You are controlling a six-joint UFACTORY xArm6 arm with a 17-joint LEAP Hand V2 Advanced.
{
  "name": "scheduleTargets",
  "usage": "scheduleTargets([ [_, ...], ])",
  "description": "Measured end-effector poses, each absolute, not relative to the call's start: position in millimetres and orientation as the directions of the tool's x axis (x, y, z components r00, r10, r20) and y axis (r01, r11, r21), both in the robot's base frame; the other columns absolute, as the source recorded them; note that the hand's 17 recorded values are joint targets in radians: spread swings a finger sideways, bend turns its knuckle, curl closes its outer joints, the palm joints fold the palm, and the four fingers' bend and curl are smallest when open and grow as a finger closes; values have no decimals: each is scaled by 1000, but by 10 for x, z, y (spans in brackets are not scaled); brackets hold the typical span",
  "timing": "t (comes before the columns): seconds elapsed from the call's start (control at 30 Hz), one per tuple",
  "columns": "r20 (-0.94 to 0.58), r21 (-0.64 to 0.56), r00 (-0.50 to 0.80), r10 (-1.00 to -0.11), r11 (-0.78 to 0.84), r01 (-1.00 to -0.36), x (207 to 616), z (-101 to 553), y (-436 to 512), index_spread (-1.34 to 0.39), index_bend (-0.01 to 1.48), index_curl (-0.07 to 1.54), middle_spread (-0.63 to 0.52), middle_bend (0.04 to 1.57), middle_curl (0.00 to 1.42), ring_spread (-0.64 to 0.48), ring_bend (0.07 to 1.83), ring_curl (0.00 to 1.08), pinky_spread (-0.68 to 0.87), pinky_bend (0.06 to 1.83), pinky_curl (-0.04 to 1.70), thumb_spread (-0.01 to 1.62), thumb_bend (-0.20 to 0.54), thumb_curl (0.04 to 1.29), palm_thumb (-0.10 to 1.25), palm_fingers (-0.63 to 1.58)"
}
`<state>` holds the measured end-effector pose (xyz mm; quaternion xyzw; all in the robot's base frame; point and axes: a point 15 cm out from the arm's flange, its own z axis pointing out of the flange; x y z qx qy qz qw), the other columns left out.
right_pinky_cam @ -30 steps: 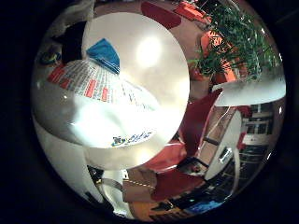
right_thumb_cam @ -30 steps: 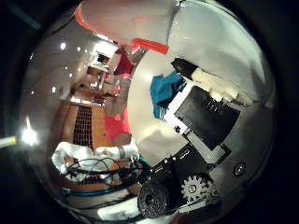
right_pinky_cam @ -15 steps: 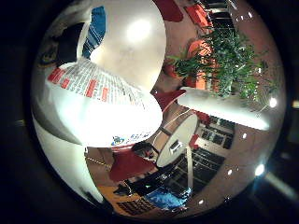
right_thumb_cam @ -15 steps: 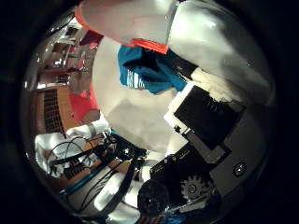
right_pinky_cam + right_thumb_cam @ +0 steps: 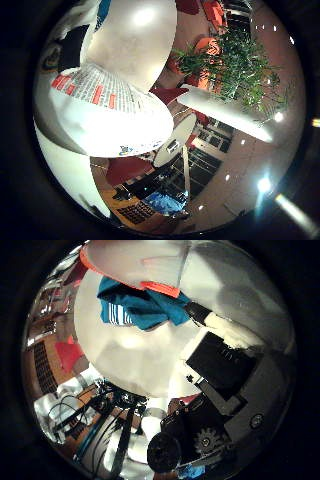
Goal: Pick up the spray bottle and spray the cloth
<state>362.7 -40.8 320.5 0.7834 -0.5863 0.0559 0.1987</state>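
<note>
Bottle: the white bottle [image 5: 107,117] with red-striped print fills much of the little-finger-side view, close against the palm; its orange-trimmed spray head [image 5: 135,265] shows in the thumb-side view, above the cloth.
Hand: the white and black hand [image 5: 225,375] has fingers curled round the bottle's body and holds it up off the table.
Cloth: the teal cloth [image 5: 142,305] with a striped patch lies crumpled on the table, just under the spray head and apart from it.
Table: the round white table [image 5: 135,365] carries the cloth; its bare top spreads below the bottle.
Surroundings: a green plant [image 5: 240,65] stands well apart, with orange chairs [image 5: 212,10] near it.
</note>
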Motion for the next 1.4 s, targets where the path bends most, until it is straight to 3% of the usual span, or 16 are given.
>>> scheduleTargets([
  [0.5, 317, 208, 317, -894, -261, -943, 3682, 3266, -305, -210, 1143, 749, -93, 1398, 626, -176, 1438, 654, -222, 1041, 1285, 955, -15, 756, 1004, 1163],
  [0.67, 283, 140, 301, -911, -271, -952, 3635, 3484, -149, -211, 1138, 752, -93, 1396, 626, -175, 1442, 654, -222, 1038, 1285, 954, -15, 755, 1009, 1166],
  [1.03, -18, -72, 363, -932, -361, -930, 3608, 4120, 1033, -212, 1134, 756, -92, 1395, 624, -172, 1449, 648, -225, 1038, 1289, 951, -13, 757, 1018, 1171],
  [1.4, -358, -359, 437, -826, -310, -880, 3822, 4632, 2272, -210, 1137, 755, -92, 1397, 622, -172, 1453, 643, -230, 1028, 1307, 935, -15, 765, 1032, 1170],
])
